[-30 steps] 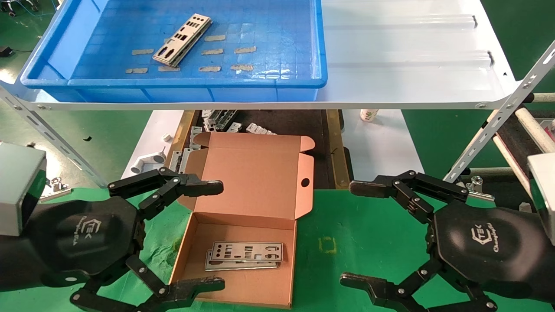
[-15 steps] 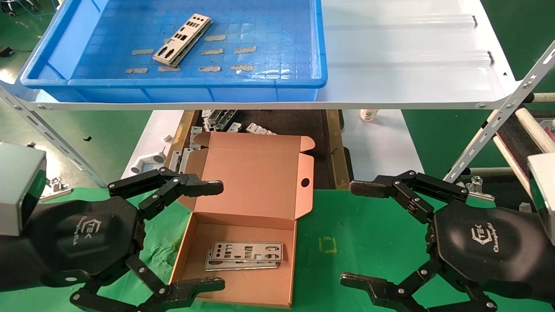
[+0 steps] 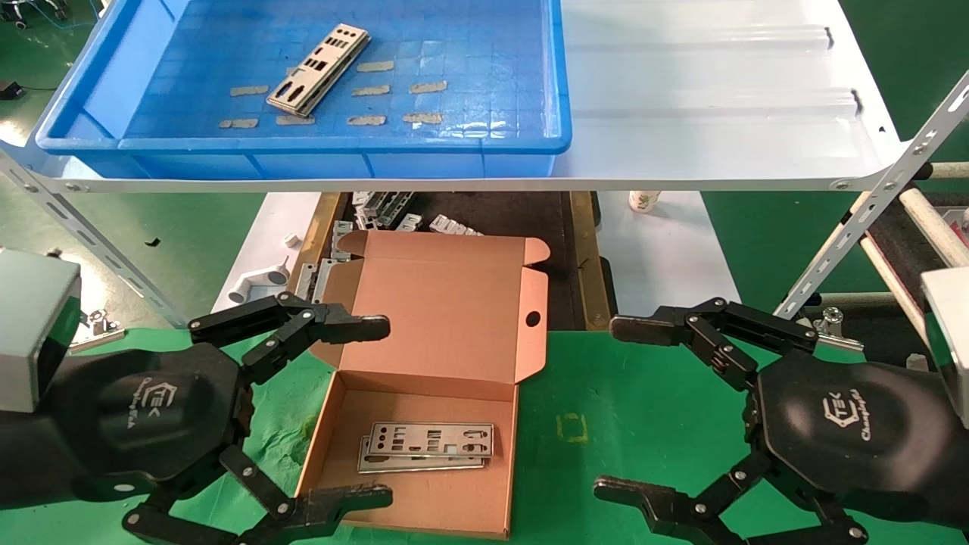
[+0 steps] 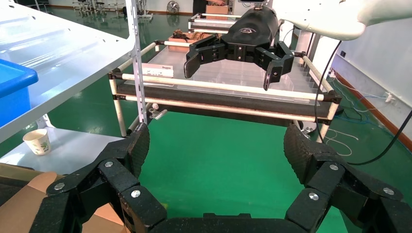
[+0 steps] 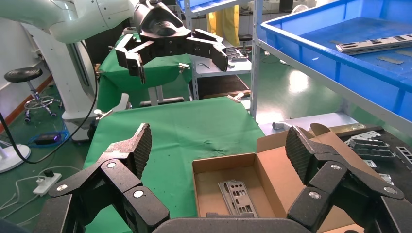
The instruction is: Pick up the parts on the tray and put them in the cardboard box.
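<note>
No change is visible across the last second: both arms remain stationary over the green table. The left gripper (image 3: 303, 412) hangs spread and empty at the left edge of the cardboard box (image 3: 424, 484); the right gripper (image 3: 632, 412) hangs spread and empty, apart from the box's right side. Two parts (image 3: 425, 446) lie stacked in the box. Stacked parts remain in the tray (image 3: 303, 159), so another pick is due.
</note>
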Action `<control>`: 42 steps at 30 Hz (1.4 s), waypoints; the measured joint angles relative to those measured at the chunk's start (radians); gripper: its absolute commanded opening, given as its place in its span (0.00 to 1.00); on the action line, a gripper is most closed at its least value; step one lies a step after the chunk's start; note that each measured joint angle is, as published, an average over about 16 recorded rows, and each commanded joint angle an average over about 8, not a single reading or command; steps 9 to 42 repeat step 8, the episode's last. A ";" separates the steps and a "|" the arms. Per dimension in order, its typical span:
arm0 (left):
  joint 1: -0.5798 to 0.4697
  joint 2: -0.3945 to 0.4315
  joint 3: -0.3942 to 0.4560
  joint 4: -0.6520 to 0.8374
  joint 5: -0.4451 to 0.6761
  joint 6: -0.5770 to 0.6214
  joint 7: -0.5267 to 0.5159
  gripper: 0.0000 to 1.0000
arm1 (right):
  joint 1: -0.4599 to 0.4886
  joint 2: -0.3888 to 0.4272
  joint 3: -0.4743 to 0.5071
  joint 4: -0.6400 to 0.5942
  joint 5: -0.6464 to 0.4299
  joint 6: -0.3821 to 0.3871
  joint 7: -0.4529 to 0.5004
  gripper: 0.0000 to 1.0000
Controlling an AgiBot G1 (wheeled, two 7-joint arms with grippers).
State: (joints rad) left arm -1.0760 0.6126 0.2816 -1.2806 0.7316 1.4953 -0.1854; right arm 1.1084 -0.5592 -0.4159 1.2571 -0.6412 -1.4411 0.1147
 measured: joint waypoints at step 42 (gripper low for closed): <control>0.000 0.000 0.000 0.000 0.000 0.000 0.000 1.00 | 0.000 0.000 0.000 0.000 0.000 0.000 0.000 1.00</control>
